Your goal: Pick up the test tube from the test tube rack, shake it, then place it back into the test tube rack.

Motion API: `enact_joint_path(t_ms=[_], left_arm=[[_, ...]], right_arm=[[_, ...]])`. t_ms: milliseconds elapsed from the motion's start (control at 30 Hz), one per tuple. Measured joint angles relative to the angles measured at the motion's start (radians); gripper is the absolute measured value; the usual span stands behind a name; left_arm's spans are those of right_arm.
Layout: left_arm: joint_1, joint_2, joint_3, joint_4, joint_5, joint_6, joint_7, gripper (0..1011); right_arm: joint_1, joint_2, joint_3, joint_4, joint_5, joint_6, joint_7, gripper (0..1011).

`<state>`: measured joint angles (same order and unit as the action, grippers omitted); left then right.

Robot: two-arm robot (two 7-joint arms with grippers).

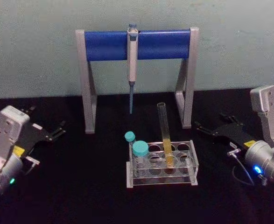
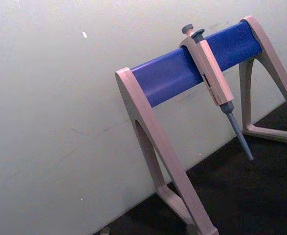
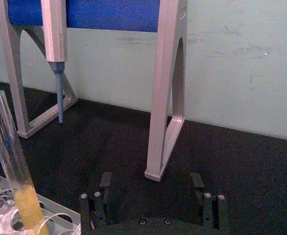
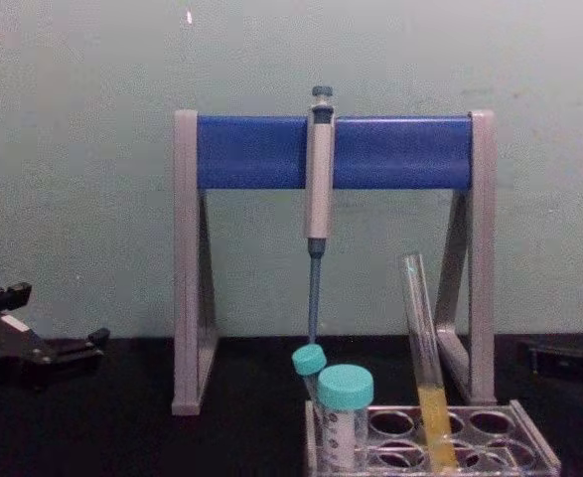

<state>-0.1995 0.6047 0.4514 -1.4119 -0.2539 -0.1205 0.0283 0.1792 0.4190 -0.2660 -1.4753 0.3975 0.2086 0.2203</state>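
The test tube (image 1: 165, 133) stands leaning in a back-row hole of the clear test tube rack (image 1: 162, 180) at the table's middle, with yellow-orange liquid in its lower part. It also shows in the chest view as the test tube (image 4: 425, 348) in the rack (image 4: 514, 442), and in the right wrist view as the test tube (image 3: 9, 147) in the rack (image 3: 60, 221). My right gripper (image 1: 214, 122) is held open above the table to the rack's right, a hand's width away, with its fingertips (image 3: 198, 180) wide apart. My left gripper (image 1: 45, 119) is held open at the far left, well clear of the rack.
Two teal-capped tubes (image 1: 140, 149) occupy the rack's left end. Behind it stands a grey-and-blue pipette stand (image 1: 104, 45) with a pipette (image 1: 132, 56) hanging at its middle, tip pointing down just behind the rack. Black table surface lies between each gripper and the rack.
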Motion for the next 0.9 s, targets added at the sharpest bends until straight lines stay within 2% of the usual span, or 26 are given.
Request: enact_joint_path(t_ms=[900], left_arm=[[0.000,0.000,0.000,0.000,0.000,0.000,0.000,1001]], right_arm=[[0.000,0.000,0.000,0.000,0.000,0.000,0.000,1000]])
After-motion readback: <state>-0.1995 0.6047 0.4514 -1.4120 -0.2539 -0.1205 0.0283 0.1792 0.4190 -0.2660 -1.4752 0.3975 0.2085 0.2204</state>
